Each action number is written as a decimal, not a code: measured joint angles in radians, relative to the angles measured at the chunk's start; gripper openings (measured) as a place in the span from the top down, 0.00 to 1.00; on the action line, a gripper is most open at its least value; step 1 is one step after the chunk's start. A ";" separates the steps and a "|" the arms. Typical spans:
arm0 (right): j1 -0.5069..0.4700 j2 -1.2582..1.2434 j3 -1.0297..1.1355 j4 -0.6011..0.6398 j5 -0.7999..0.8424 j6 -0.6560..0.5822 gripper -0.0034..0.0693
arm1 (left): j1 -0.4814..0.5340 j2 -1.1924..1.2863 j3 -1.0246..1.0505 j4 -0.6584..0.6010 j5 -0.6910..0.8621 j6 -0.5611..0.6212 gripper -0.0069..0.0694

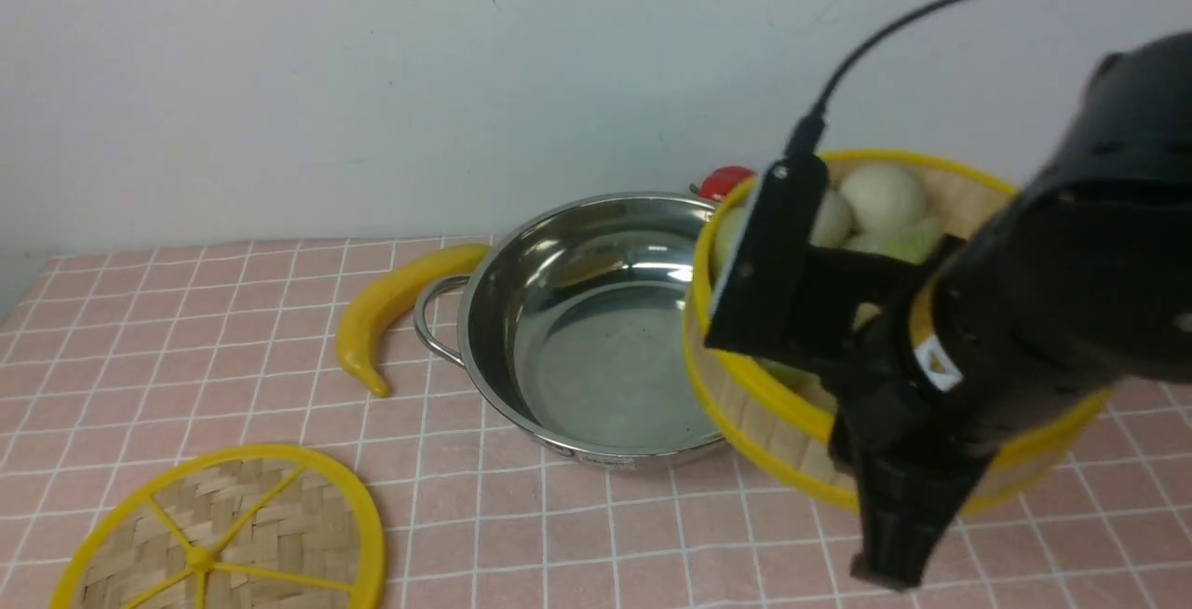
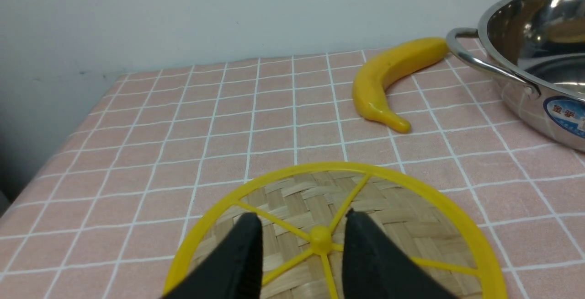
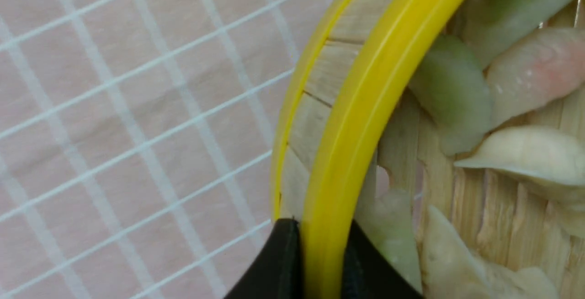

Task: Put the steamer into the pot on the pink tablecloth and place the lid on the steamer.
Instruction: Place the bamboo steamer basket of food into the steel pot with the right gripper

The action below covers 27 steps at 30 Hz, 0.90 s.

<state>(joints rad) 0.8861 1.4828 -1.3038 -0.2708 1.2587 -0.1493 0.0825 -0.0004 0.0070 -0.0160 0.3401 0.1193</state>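
Two fingers (image 3: 279, 267) clamp steamer (image 3: 365, 84) rim, pot (image 1: 596, 358) alongside.

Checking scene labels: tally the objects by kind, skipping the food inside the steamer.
Cookware: 3 (pot, steamer, lid)
Fruit: 1 (banana)
Unidentified: 1 (red item behind the pot, mostly hidden)
Total: 5

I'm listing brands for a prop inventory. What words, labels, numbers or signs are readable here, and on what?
Blue oval sticker on the pot wall: white Chinese characters, partly cut off, too blurred to read.
Pale strip label low on the pot's front: too small to read.
White sticker on the right arm: an orange mark, no legible words.
Nothing else bears text.
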 joint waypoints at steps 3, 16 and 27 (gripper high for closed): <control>0.000 0.111 -0.121 -0.102 0.002 -0.063 0.82 | 0.000 0.000 0.000 0.000 0.000 0.000 0.59; 0.001 0.535 -0.493 -0.031 -0.032 -0.282 0.82 | 0.000 0.000 0.000 0.000 0.000 0.000 0.59; -0.033 0.715 -0.509 -0.014 -0.074 -0.264 0.82 | 0.000 0.000 0.000 0.000 0.000 0.000 0.59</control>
<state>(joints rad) 0.8534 2.1982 -1.8131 -0.2843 1.1851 -0.4134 0.0825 -0.0004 0.0070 -0.0160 0.3401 0.1193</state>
